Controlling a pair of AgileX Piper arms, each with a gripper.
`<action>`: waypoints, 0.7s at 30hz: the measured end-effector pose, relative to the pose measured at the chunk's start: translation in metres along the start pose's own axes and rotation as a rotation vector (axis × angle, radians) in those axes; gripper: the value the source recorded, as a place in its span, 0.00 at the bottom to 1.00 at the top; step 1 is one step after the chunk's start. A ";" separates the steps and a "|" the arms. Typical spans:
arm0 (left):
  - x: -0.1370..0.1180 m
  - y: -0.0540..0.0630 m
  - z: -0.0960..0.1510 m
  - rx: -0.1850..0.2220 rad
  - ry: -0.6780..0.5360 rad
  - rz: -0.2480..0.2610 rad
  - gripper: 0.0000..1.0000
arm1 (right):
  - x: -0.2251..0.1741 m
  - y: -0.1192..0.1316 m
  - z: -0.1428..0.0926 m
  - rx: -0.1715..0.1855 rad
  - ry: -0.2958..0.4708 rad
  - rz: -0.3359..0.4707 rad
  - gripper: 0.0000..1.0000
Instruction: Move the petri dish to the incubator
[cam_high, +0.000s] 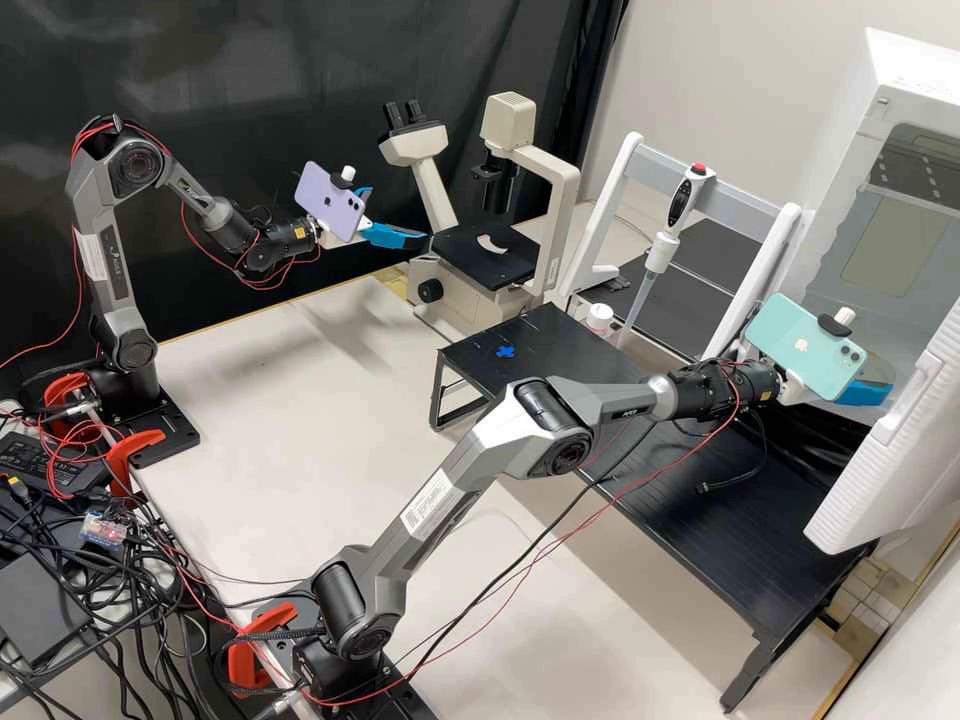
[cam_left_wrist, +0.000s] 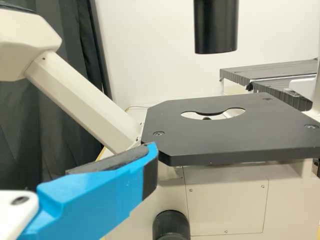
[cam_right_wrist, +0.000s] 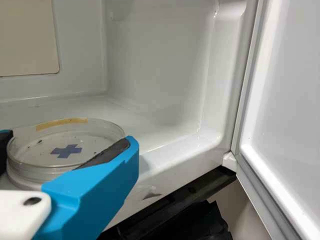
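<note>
Here, right gripper (cam_high: 880, 381) widely clasps petri dish (cam_right_wrist: 42, 147) in incubator (cam_high: 905, 65), left gripper (cam_high: 400, 214) spread, empty

Petri dish (cam_right_wrist: 65, 148) in right hand (cam_high: 884, 379)

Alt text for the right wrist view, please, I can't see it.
The right pincer holds a clear petri dish, marked with a blue cross and tan tape, at the white incubator's opening; the incubator door stands open.
</note>
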 end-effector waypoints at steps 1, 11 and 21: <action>0.000 0.000 0.000 0.000 0.000 0.000 1.00 | 0.000 0.000 0.000 -0.004 -0.001 0.000 0.00; 0.000 0.000 0.000 0.000 0.000 0.000 1.00 | 0.002 0.001 -0.003 0.001 -0.011 -0.010 0.00; 0.000 0.000 0.000 0.000 0.000 0.000 1.00 | 0.008 -0.006 -0.001 -0.005 -0.015 -0.017 1.00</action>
